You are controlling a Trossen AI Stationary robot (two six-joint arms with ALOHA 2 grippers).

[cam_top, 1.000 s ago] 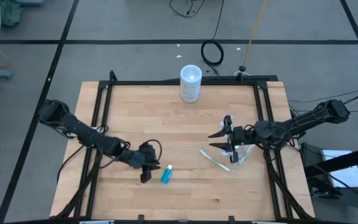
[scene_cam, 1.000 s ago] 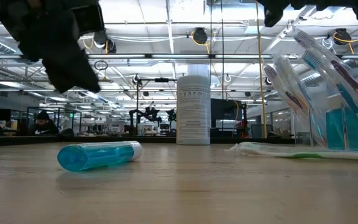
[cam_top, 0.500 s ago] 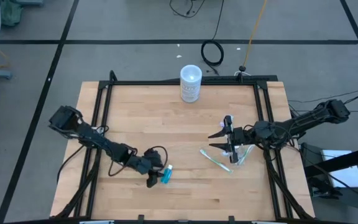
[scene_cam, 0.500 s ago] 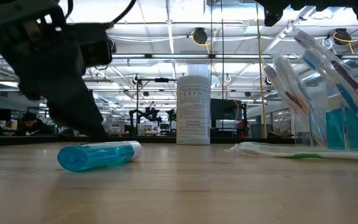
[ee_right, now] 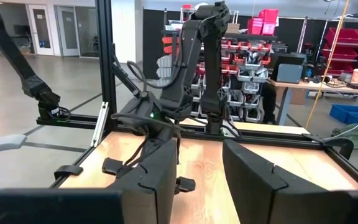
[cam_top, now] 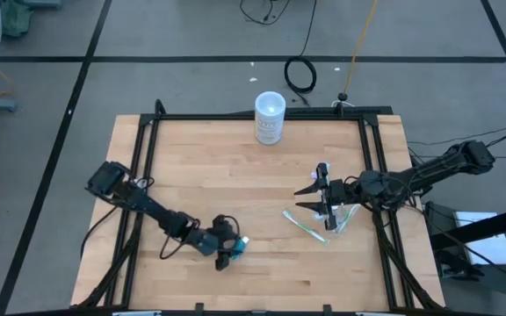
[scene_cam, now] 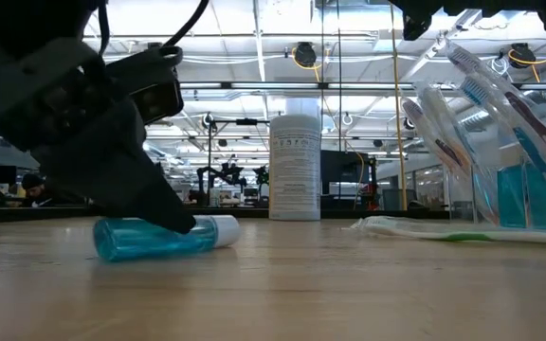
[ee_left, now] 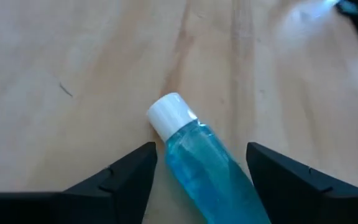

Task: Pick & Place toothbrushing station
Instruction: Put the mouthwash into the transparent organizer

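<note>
Straddling the teal tube (ee_left: 207, 165) with left gripper (ee_left: 197, 163) fingers apart, not yet clamped. Right gripper (cam_top: 317, 198) parted, waiting beside the clear cup (cam_top: 343, 216) of toothbrushes (scene_cam: 486, 90); one toothbrush (cam_top: 304, 226) loose nearby. Most already in; tube and stray brush left, seemingly.

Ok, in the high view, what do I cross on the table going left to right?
Left gripper straddling the teal tube → frosted container at the far edge → loose toothbrush → right gripper → clear cup.
</note>
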